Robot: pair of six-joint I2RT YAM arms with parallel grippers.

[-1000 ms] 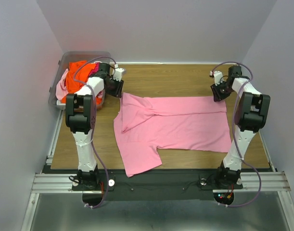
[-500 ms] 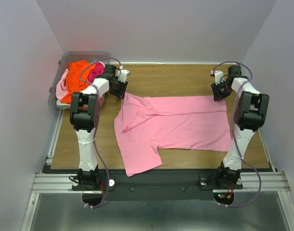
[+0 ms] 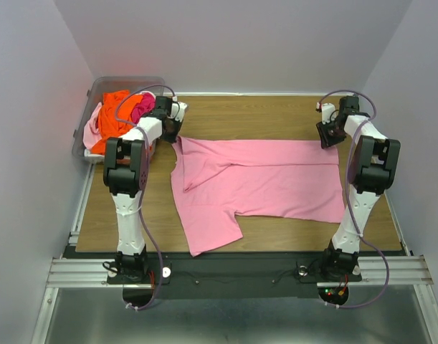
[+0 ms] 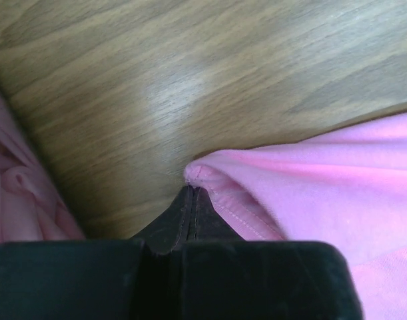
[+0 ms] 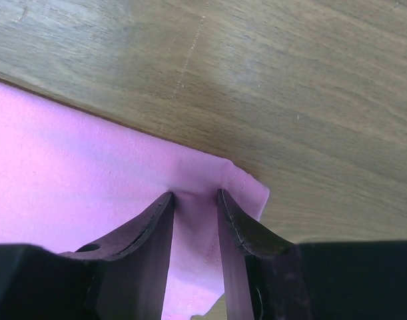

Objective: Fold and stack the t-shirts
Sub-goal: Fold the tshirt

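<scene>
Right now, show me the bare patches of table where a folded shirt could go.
Bare wood lies behind the pink shirt, between the left pincer and right pincer, and in the strip between the shirt's left edge and the left arm. The bin corner is crowded with shirts.

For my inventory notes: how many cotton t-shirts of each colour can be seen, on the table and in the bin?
Light pink cotton t-shirt spread on the table: 1
Bright orange t-shirt in the bin: 1
Hot pink t-shirt in the bin: 1
Pale pink t-shirt in the bin: 1
Total: 4
</scene>
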